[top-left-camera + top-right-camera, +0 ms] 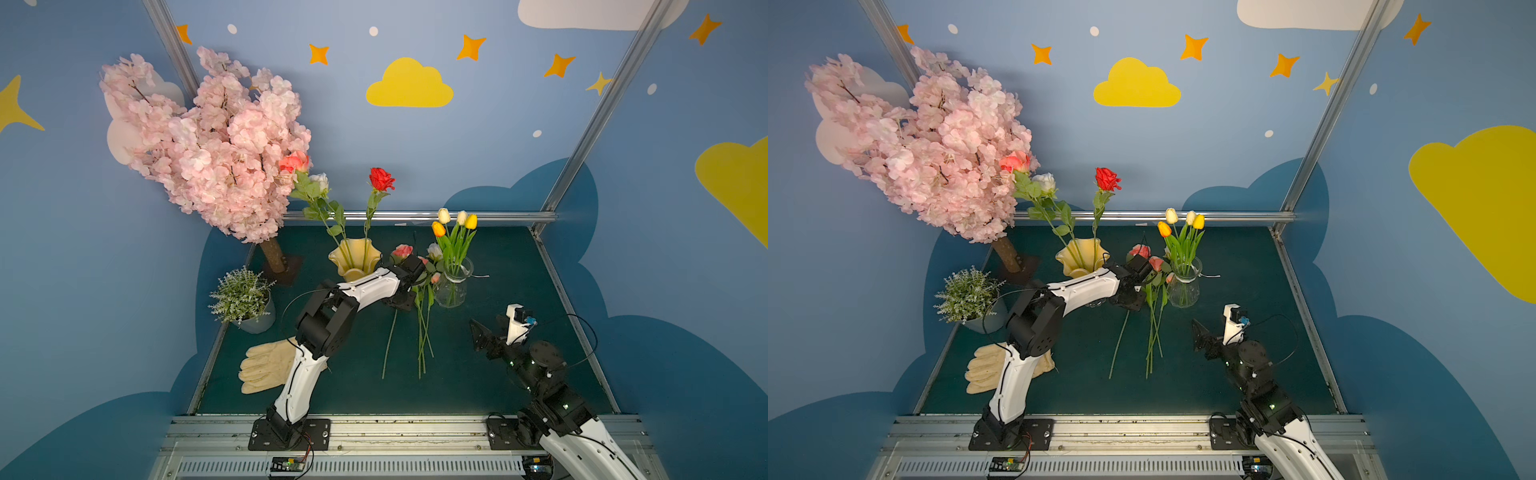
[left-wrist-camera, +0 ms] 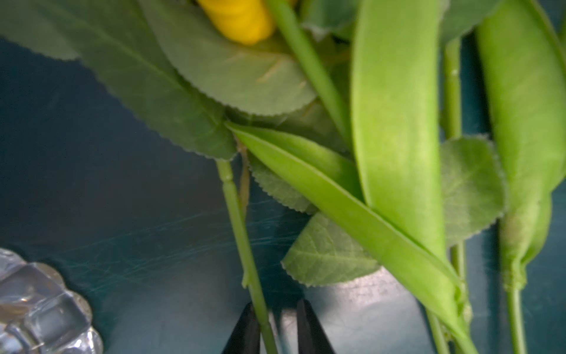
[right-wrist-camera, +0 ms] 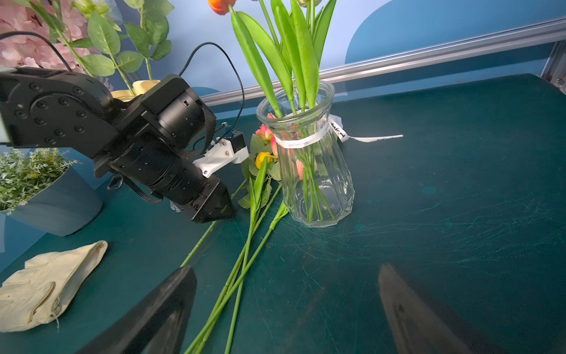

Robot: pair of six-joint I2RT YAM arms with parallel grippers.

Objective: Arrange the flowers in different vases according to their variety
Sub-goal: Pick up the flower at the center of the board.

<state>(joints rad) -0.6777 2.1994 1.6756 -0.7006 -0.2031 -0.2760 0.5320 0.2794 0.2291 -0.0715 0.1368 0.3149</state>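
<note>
Left wrist | left gripper [image 2: 275, 306] narrow astride rose stem [image 2: 243, 239], grip unclear | right gripper [image 3: 284, 275] wide | centre stem, close fully before lifting

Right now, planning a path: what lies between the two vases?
Loose roses and tulips, plus the left end effector; top and right wrist views show it.

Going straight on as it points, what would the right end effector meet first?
The right end effector would likely meet the clear glass vase, low on its wall; loose stems lie just beside that line, depth unclear.
</note>
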